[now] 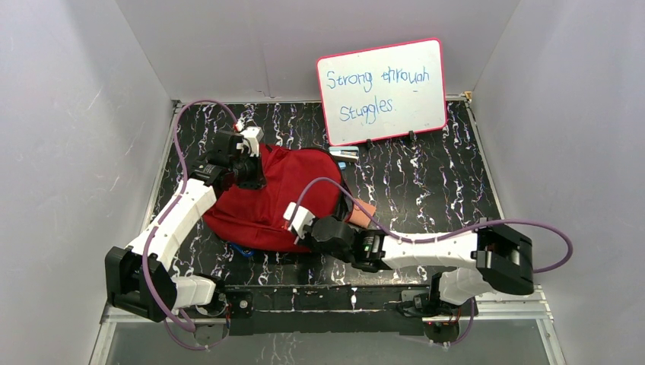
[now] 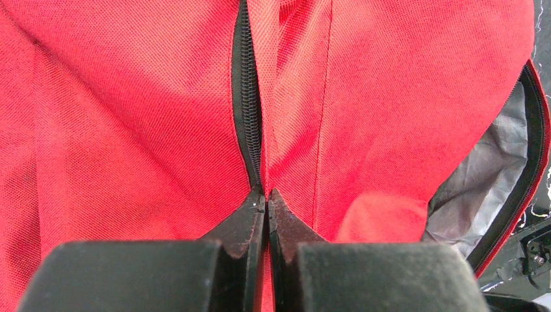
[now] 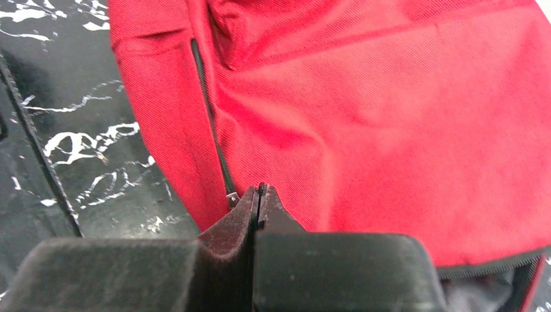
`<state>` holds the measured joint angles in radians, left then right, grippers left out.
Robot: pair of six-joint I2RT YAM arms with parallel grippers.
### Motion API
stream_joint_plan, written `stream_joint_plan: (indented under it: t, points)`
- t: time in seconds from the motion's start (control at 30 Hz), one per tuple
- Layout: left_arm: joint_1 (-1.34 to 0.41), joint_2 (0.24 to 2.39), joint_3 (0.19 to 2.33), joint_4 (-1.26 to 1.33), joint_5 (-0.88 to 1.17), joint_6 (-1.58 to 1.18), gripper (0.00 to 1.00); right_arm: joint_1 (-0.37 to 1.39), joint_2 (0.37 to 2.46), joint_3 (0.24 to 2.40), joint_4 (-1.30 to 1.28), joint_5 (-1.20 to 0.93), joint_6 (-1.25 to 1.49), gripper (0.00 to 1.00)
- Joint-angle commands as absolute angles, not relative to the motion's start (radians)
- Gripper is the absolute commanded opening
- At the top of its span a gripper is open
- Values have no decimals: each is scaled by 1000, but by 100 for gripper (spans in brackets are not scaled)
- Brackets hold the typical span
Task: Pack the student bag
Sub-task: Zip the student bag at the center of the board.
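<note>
Black, white-veined stone pattern is seen across the table (image 1: 426,198), and on its left half, between the two arms, the student bag (image 1: 266,201) is laid flat as a slumped red mound. A whiteboard (image 1: 382,91) with handwriting is propped at the far edge, to the right of the bag. The bag's main mouth is judged to be unzipped, since grey lining (image 2: 484,182) is exposed inside a black-edged opening in the left wrist view. The left gripper (image 2: 265,196) is set on the far left part of the bag with its fingers pressed together on the red cloth at the end of a black zipper (image 2: 247,97), and the creases running into the tips suggest that a fold is pinched. The right gripper (image 3: 258,190) is closed at the near edge of the bag, just beside a small metal piece (image 3: 230,198) at the end of another zip line; whether anything is caught there cannot be told. A tan item (image 1: 365,211) is seen touching the bag's right side, a small pale object (image 1: 344,153) lies near the whiteboard's foot, and something blue (image 1: 242,252) shows at the bag's near edge. Packing is therefore judged unfinished: loose things are left outside, and closing is not yet done.
</note>
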<state>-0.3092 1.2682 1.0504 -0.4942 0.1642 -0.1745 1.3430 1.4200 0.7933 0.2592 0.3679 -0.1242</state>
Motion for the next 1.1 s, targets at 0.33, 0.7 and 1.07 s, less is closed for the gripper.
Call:
stream_joint_plan:
  t: [0.33, 0.7, 1.07]
  points:
    - [-286, 1242, 1057, -507, 138, -129, 0, 1238, 1276, 756, 85, 537, -112, 0]
    - [-277, 1224, 1050, -518, 124, -117, 0, 1063, 1279, 797, 2, 551, -95, 0]
    - [-275, 1214, 1083, -532, 401, -31, 47, 1047, 1155, 782, 88, 31, -64, 0]
